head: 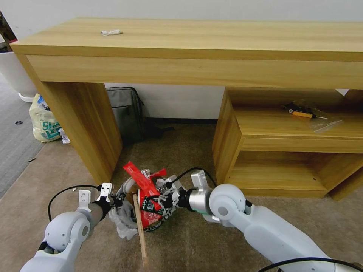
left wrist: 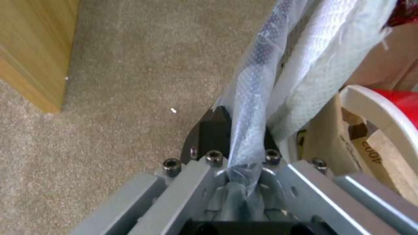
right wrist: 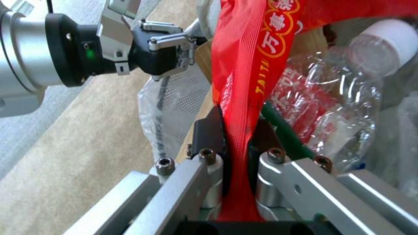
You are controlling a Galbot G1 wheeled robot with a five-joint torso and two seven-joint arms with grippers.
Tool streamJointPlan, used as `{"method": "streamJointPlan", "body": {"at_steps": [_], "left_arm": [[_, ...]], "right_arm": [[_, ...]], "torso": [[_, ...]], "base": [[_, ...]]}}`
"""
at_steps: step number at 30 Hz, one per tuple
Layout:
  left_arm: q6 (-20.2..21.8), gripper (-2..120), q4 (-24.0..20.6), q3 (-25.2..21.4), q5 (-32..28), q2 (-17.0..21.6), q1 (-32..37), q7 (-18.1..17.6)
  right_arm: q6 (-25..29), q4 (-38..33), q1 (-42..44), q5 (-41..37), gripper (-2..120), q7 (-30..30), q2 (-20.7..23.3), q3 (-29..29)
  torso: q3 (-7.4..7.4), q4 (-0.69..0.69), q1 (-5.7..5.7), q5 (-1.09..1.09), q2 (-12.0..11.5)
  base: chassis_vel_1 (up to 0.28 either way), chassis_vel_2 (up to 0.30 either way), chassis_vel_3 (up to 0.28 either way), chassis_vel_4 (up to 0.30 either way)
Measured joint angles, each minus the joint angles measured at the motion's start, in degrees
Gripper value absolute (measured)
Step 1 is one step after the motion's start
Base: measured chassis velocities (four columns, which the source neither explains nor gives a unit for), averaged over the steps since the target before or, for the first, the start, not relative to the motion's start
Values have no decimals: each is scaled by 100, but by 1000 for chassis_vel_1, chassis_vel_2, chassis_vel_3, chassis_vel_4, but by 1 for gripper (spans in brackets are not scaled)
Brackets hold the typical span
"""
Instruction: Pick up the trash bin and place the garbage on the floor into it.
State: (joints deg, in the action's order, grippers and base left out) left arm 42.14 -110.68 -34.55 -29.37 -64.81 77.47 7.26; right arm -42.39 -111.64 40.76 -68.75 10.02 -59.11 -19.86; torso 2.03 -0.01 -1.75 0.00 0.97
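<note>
Pinching the bag-lined rim of the trash bin [head: 126, 211] with my left gripper [left wrist: 237, 137], I hold it at its nine o'clock in my head view, just off the beige floor [head: 189, 241]. My right gripper [right wrist: 237, 130], at the bin's three o'clock, has its fingers clamped on a red wrapper [right wrist: 244, 81] over the opening. With a wooden stick [head: 140, 226] and a bottle [right wrist: 344, 98] crowding the top, I judge the wrapper could slide off, or the thin liner could slip from my pinch.

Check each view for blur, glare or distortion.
Head view: sharp, even light, the long wooden desk bowed by wide-angle distortion. Left wrist view: the translucent white bin liner is soft, close to the lens. Right wrist view: the red printed wrapper and clear plastic bottle are blurred, with highlights.
</note>
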Motion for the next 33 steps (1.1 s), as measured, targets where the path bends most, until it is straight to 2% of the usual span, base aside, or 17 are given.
{"method": "streamJointPlan", "body": {"at_steps": [8, 15, 16, 19, 20, 23, 25, 27, 28, 31, 33], "left_arm": [[0, 0, 17, 12, 15, -39, -6, 4], [0, 0, 17, 14, 14, -48, -4, 11], [0, 0, 17, 14, 14, -48, -4, 11], [0, 0, 17, 14, 14, -55, 7, 12], [0, 0, 17, 14, 14, -55, 7, 12], [0, 0, 2, 7, 14, -54, 15, 14], [0, 0, -2, 6, 15, -53, 16, 14], [0, 0, -20, 1, 13, -42, 23, 15], [0, 0, -20, 1, 13, -42, 23, 15], [0, 0, -18, -8, 15, -50, 38, 15], [0, 0, -18, -11, 18, -54, 46, 15]], "right_arm": [[-2, 77, 0, -308, 4, 194, -70, -2], [3, 49, 43, -161, 30, 249, -73, -26], [3, 49, 43, -161, 30, 249, -73, -26], [8, -9, 44, -114, 45, 247, -68, -32], [8, -9, 44, -114, 45, 247, -68, -32], [13, -70, 43, -68, 59, 244, -48, -30], [13, -71, 42, -56, 60, 244, -46, -29], [16, -93, 45, 11, 76, 237, -43, -2], [16, -93, 45, 11, 76, 237, -43, -2], [18, -216, 67, 25, 90, 231, -31, 112], [19, -301, 84, 27, 93, 227, -9, 168]], "torso": [[0, 0, 0, 0, -1], [0, -1, 0, 0, -1], [0, -1, 0, 0, -1], [0, -1, 0, 0, -1], [0, -1, 0, 0, -1], [0, 0, 0, 0, -1], [0, -1, 0, 0, -1], [0, 0, 0, 0, -1], [0, 0, 0, 0, -1], [0, 0, 0, 0, -1], [0, 0, 0, 0, -1]], "base": [[0, 0, 0, 0], [0, 0, 0, 0], [0, 0, 0, 0], [0, 0, 0, 0], [0, 0, 0, 0], [0, 0, 0, 0], [0, 0, 0, 0], [0, 0, 0, 0], [0, 0, 0, 0], [0, 0, 0, 0], [0, 0, 0, 0]]}}
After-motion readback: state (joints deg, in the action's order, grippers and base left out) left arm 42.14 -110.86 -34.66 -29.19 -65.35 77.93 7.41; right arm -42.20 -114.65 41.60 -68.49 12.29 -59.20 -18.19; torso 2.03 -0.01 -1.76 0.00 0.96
